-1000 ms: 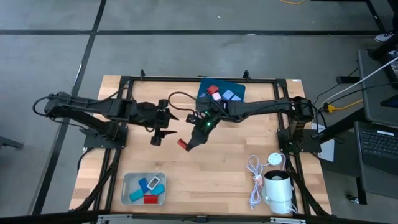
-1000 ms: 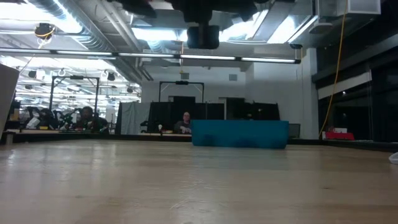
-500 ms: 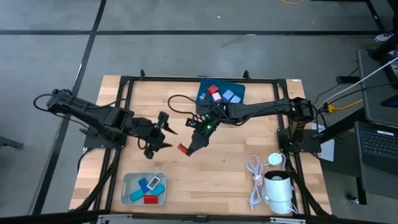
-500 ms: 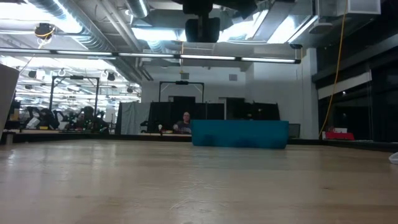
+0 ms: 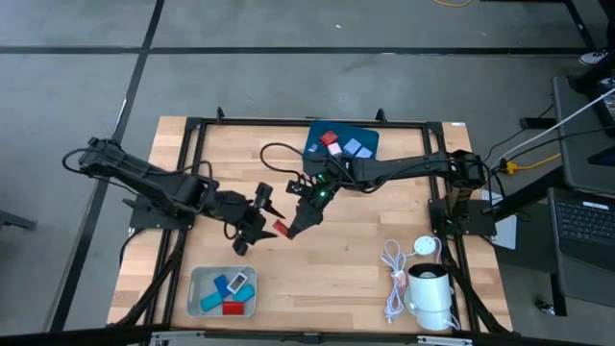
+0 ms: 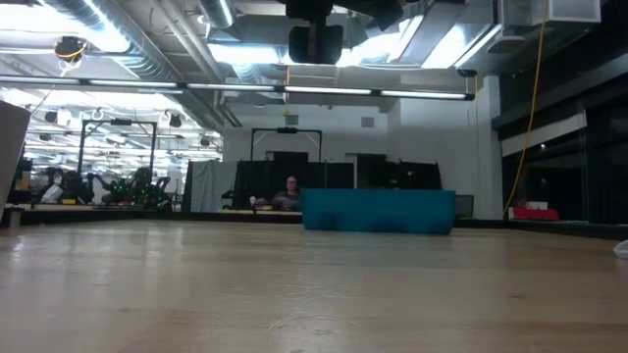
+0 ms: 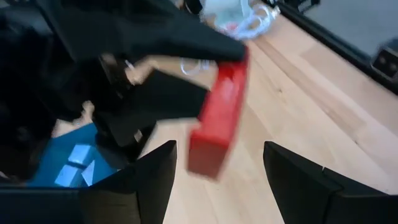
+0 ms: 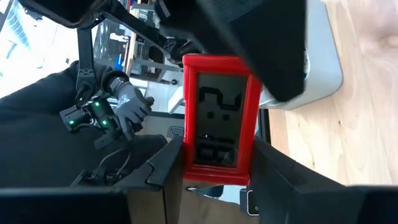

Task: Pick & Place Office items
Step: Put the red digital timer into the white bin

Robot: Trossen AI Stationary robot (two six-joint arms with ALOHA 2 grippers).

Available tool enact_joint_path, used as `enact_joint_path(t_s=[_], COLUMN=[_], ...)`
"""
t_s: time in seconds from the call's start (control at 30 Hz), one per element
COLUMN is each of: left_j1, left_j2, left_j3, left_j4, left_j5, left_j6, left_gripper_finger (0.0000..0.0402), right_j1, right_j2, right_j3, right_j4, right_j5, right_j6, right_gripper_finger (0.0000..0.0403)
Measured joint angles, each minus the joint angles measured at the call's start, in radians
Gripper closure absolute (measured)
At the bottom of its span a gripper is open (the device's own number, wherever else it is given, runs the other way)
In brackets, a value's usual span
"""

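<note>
**Handing a red piece from 1 arm to the other, mid-air**

Spanning most of the high view, the wooden worktop (image 5: 356,245) carries 3 groups of things. A dark blue bin (image 5: 314,144) at upper centre has a few small flat pieces in it, red, white and lavender. A pale grey tray (image 5: 196,290) at lower left has 5 pieces in it: 3 blue, 1 white, 1 red. A white cable (image 5: 392,277) and a white cylindrical device (image 5: 430,293) lie at lower right, no part of the job.

The 2 arms meet at centre frame. The right pincer (image 5: 293,223) is clamped on a red piece (image 5: 282,228), carried above the wood; its own wrist view shows the red piece (image 8: 219,118) gripped between the 2 dark fingers. The left pincer (image 5: 261,217) sits just beside it, on the left, fingers spread. In the left wrist view the red piece (image 7: 218,118) hangs in front of the gap between those fingers, not yet inside it.

My reading is a handover: the piece came out of the bin and is bound for the tray, which lies on the left arm's side. The next move calls for the left pincer to ease forward until its fingers flank the piece, then close before the right lets go. A release too early would drop it on the wood.
</note>
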Motion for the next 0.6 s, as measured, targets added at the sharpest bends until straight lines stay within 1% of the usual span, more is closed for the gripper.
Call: enact_joint_path(t_s=[0.17,0.23,0.43,0.6], left_j1=[0.006,0.007,0.006,0.007], left_j2=[0.003,0.003,0.012,0.018], left_j3=[0.001,0.016,0.032,0.034], left_j4=[0.086,0.076,0.0,-0.006], left_j5=[0.007,0.008,0.034,0.046], left_j6=[0.001,0.001,-0.01,-0.031], left_gripper_finger=[0.0171,0.0182,0.0241,0.0295], right_j1=[0.0,0.0,-0.001,-0.001], right_j2=[0.0,0.0,0.0,0.002], right_j3=[0.0,0.0,0.0,0.0], right_j4=[0.0,0.0,0.001,0.01], right_j5=[-0.003,-0.005,-0.008,-0.011], right_j6=[0.003,0.003,0.004,0.006], right_gripper_finger=[0.026,0.026,0.026,0.026])
